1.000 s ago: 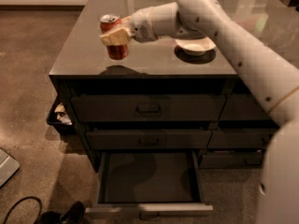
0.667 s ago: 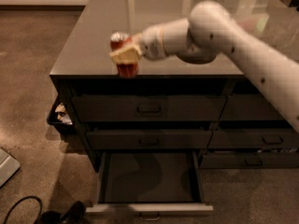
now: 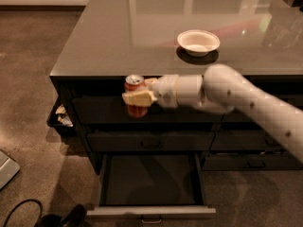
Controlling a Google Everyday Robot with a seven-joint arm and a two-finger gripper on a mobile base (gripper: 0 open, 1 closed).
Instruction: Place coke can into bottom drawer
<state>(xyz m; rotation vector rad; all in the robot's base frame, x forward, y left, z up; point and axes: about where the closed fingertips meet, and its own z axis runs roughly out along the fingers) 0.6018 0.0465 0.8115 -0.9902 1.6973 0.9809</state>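
The red coke can with a silver top hangs upright in the air in front of the top drawer, past the counter's front edge. My gripper is shut on the coke can from the right, its cream fingers wrapped across the can's middle. The white arm reaches in from the right. The bottom drawer of the left column is pulled open below, its dark interior showing and its small metal handle at the front. The can is well above the drawer and slightly left of its middle.
A white bowl sits on the glossy grey counter. Two shut drawers are above the open one, with narrower drawers to the right. A black bin of scraps stands on the floor at the cabinet's left. A black cable lies on the floor.
My gripper has carried the coke can off the counter, forward and downward, from above the countertop's left front to in front of the top drawer. The drawer stays open.
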